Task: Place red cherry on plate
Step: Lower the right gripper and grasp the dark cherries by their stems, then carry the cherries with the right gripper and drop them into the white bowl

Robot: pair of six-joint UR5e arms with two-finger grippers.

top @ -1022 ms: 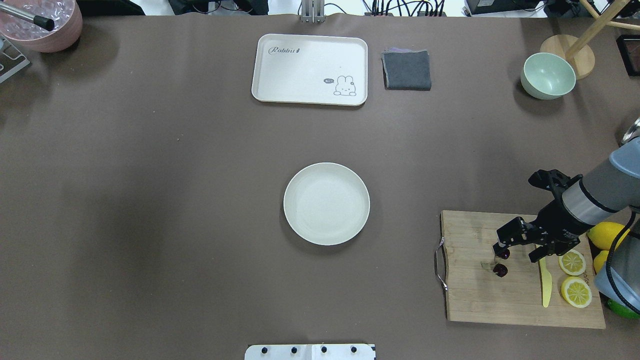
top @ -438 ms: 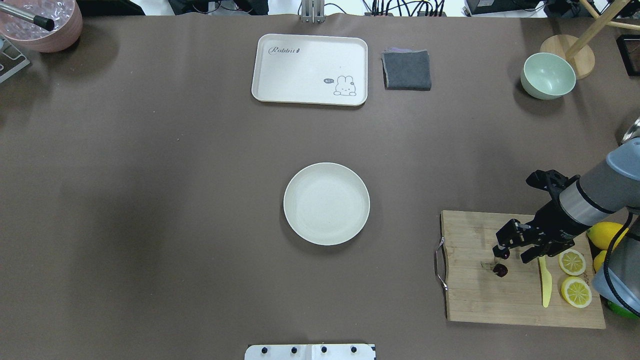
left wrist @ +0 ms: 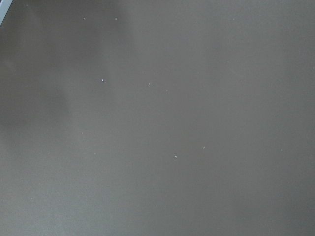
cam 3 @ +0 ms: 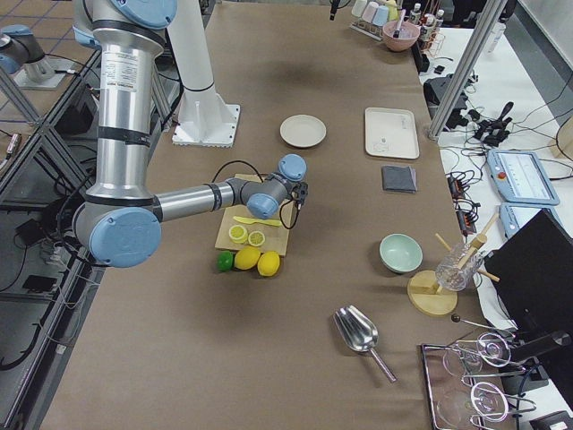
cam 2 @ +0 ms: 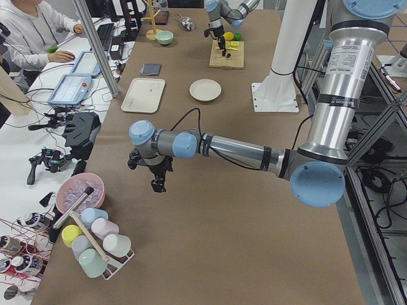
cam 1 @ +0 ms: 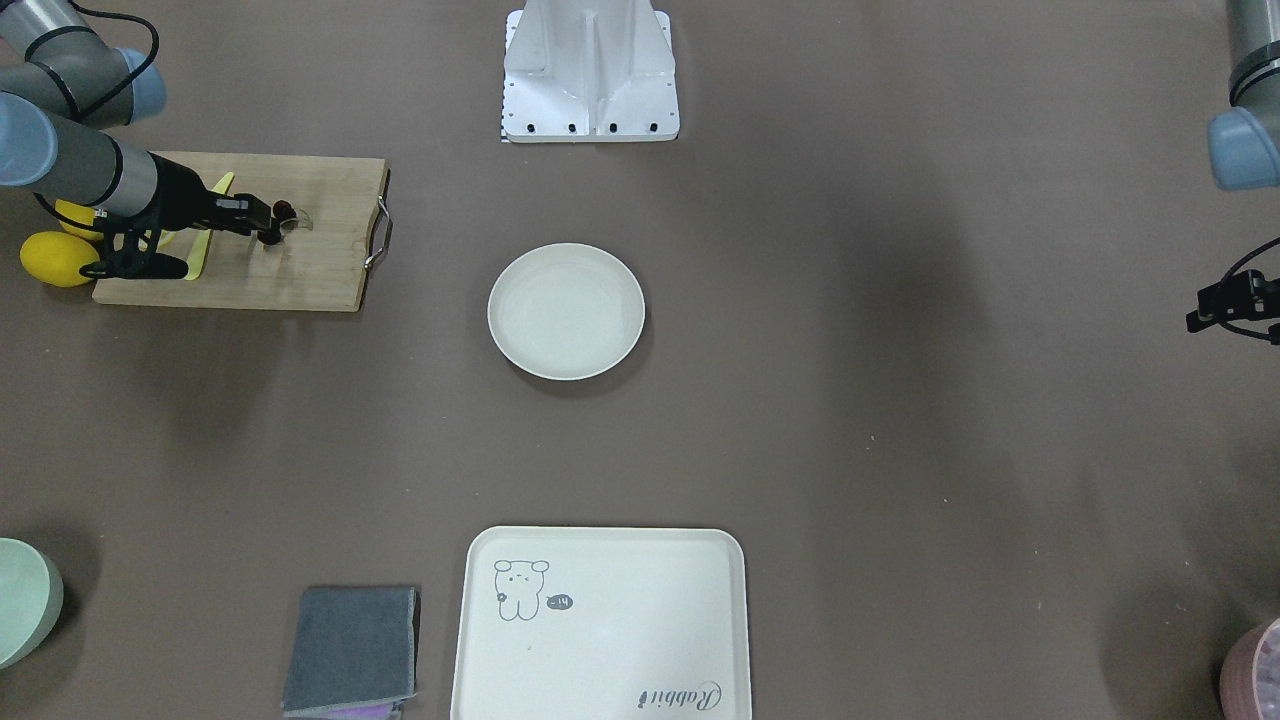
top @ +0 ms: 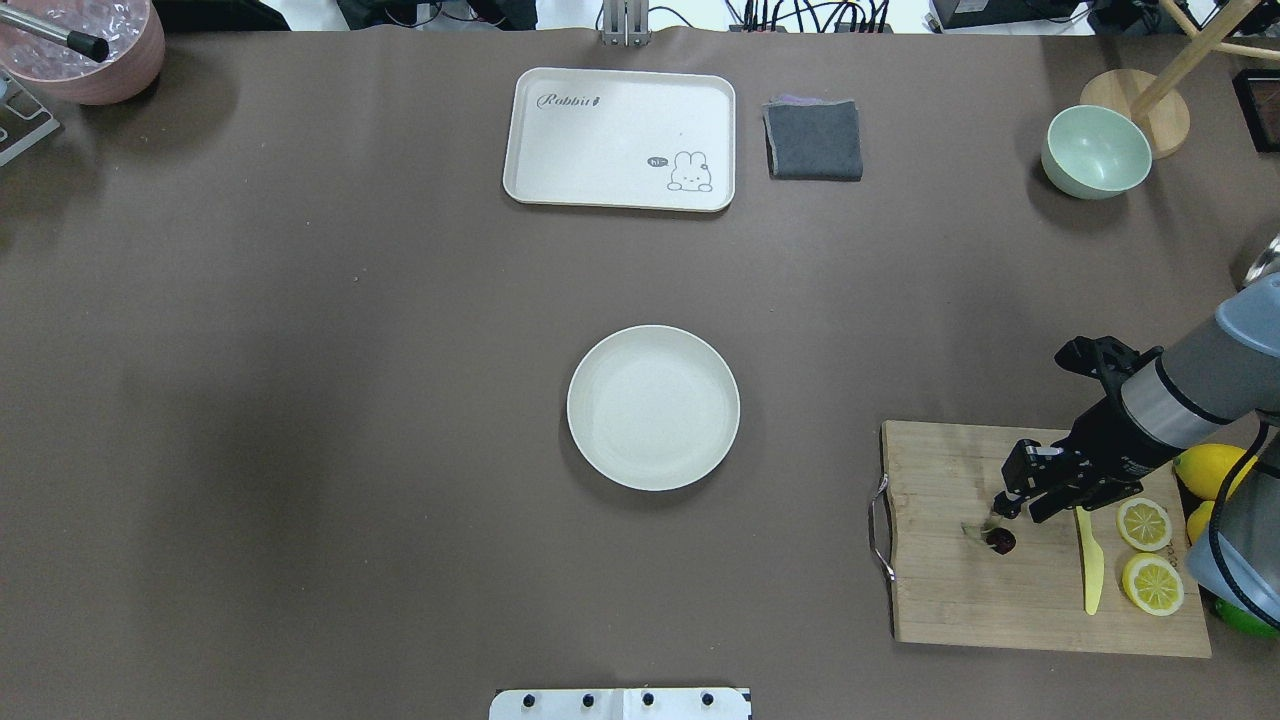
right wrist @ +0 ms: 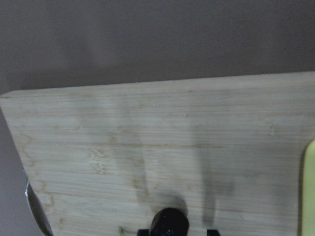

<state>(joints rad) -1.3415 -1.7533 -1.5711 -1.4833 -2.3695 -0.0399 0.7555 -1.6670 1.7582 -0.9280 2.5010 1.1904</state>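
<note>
We see the right gripper (top: 1012,512) low over the wooden cutting board (top: 950,600), its jaws apart and straddling one fruit of the red cherry (top: 999,540) without clearly pinching it. From overhead, the cherry lies on the board at about 4 o'clock from the cream plate (top: 653,407), well apart from it. A yellow knife (top: 1092,570) lies at the cherry's 3 o'clock. The left gripper (cam 1: 1228,308) hangs over bare table; we cannot tell how its jaws stand.
</note>
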